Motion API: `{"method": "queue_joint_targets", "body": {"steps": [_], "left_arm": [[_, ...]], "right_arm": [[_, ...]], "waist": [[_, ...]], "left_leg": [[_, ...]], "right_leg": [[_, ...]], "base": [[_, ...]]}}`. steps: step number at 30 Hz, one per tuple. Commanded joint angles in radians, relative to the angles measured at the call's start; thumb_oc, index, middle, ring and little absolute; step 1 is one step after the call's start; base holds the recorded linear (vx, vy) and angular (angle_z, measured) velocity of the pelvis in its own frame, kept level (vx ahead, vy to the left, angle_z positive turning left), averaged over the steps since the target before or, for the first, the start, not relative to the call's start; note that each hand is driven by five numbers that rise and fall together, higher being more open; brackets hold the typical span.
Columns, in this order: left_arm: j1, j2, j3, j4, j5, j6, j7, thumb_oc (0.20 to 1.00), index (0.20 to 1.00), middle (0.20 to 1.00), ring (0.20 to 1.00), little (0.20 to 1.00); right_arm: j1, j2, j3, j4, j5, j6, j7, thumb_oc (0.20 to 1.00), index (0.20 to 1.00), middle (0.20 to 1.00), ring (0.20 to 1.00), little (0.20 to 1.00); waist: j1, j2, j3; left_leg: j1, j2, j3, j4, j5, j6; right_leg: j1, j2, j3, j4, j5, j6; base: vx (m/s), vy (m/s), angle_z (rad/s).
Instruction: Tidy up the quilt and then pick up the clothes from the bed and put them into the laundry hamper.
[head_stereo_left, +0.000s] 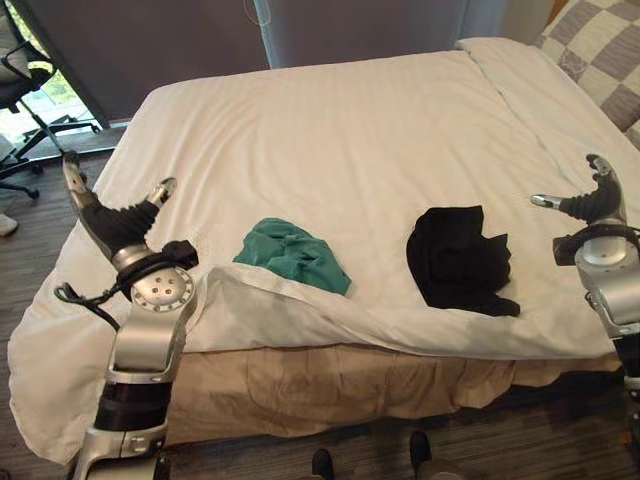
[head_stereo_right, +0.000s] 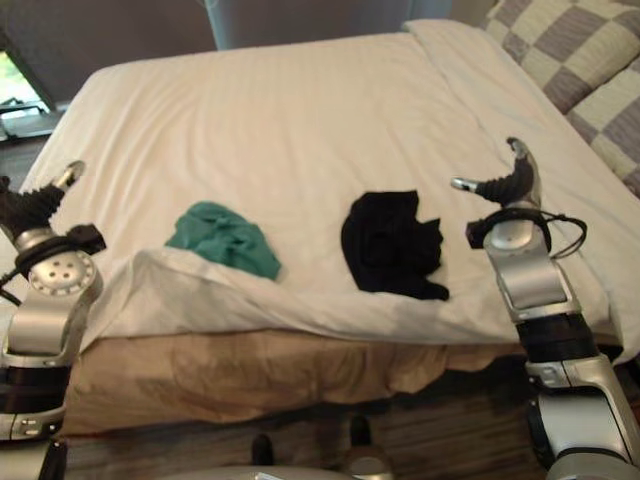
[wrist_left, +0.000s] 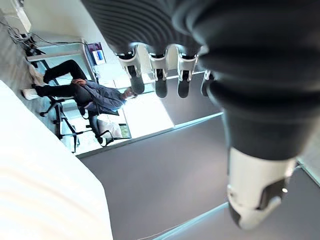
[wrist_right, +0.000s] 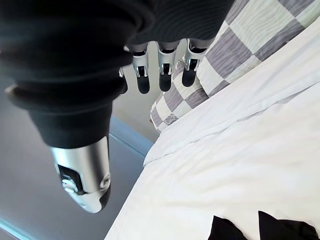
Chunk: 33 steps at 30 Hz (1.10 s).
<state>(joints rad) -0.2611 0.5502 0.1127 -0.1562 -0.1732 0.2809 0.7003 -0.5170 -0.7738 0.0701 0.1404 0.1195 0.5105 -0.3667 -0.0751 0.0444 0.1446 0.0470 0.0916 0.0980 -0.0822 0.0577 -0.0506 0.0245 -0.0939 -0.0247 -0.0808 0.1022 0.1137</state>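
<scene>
Fingers straight on left hand (head_stereo_left: 120, 222) and right hand (head_stereo_right: 508, 180), holding nothing. Quilt (head_stereo_left: 330, 150) near edge folded back (untidied); green garment (head_stereo_left: 293, 254), black garment (head_stereo_left: 458, 258) not yet hampered.

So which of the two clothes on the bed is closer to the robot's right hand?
The black one. It lies crumpled on the quilt toward the right hand, while the green one lies on the other side, nearer the left hand.
</scene>
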Motion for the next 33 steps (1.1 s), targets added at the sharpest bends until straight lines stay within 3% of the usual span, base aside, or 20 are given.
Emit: {"method": "queue_joint_targets", "body": {"steps": [1, 10, 33], "left_arm": [[0.016, 0.043, 0.009, -0.005, 0.063, -0.094, 0.023, 1.0, 1.0, 1.0, 1.0, 1.0], [0.09, 0.007, 0.013, -0.026, 0.053, -0.104, -0.006, 1.0, 1.0, 1.0, 1.0, 1.0], [0.07, 0.016, 0.022, -0.023, 0.066, -0.087, -0.002, 1.0, 1.0, 1.0, 1.0, 1.0]], "right_arm": [[0.051, -0.055, -0.08, -0.009, -0.014, -0.123, -0.026, 1.0, 1.0, 1.0, 1.0, 1.0], [0.306, 0.008, -0.198, -0.097, -0.026, -0.183, -0.043, 1.0, 1.0, 1.0, 1.0, 1.0], [0.3, 0.039, -0.183, -0.103, -0.024, -0.177, -0.074, 1.0, 1.0, 1.0, 1.0, 1.0]], "waist": [[0.04, -0.071, -0.049], [0.059, -0.074, -0.056], [0.066, -0.079, -0.055]], "left_leg": [[0.028, 0.023, -0.019, 0.003, -0.055, -0.048], [0.016, 0.01, -0.051, 0.0, -0.062, -0.036], [0.025, 0.016, -0.043, 0.006, -0.058, -0.031]], "right_leg": [[0.042, -0.038, -0.059, -0.006, -0.058, 0.042], [0.058, -0.052, -0.112, -0.002, -0.07, 0.048], [0.064, -0.063, -0.119, 0.011, -0.071, 0.057]], "base": [[-0.01, 0.004, 0.17], [0.02, -0.008, 0.18], [0.01, -0.002, 0.01]]}}
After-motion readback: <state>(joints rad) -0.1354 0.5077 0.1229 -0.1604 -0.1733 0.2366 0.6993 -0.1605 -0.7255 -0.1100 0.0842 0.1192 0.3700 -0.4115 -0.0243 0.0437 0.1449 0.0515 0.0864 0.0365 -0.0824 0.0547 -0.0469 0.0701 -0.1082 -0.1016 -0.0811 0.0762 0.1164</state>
